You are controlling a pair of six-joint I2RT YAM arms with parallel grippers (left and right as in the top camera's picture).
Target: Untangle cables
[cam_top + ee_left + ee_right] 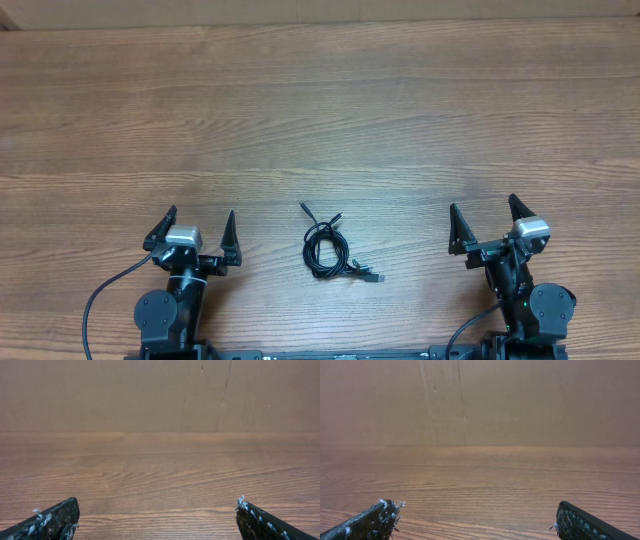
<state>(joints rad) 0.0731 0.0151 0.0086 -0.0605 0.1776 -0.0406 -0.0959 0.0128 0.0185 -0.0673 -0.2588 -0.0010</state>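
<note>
Right now I see the cables (325,250) as a small coiled black bundle lying on the wooden counter (320,100), toward its near edge and roughly midway between my two arms. Two thin ends stick out of the coil on the far side, and a couple more trail off to the near right. The plug tips are too small for me to tell apart.

My left end effector (201,211) sits to the left of the bundle, well apart from it, with its fingers spread wide and nothing between them. My right end effector (482,203) sits to the right, also well apart from the bundle, likewise spread and holding nothing.

From the left wrist camera I get only the two black fingertips (55,519) at the bottom corners, flecked with white, bare wood grain between them and a plain brown wall (100,395) at the far side. The right wrist camera shows the same: fingertips (372,520) wide apart over bare wood. Neither wrist view catches the bundle.
</note>
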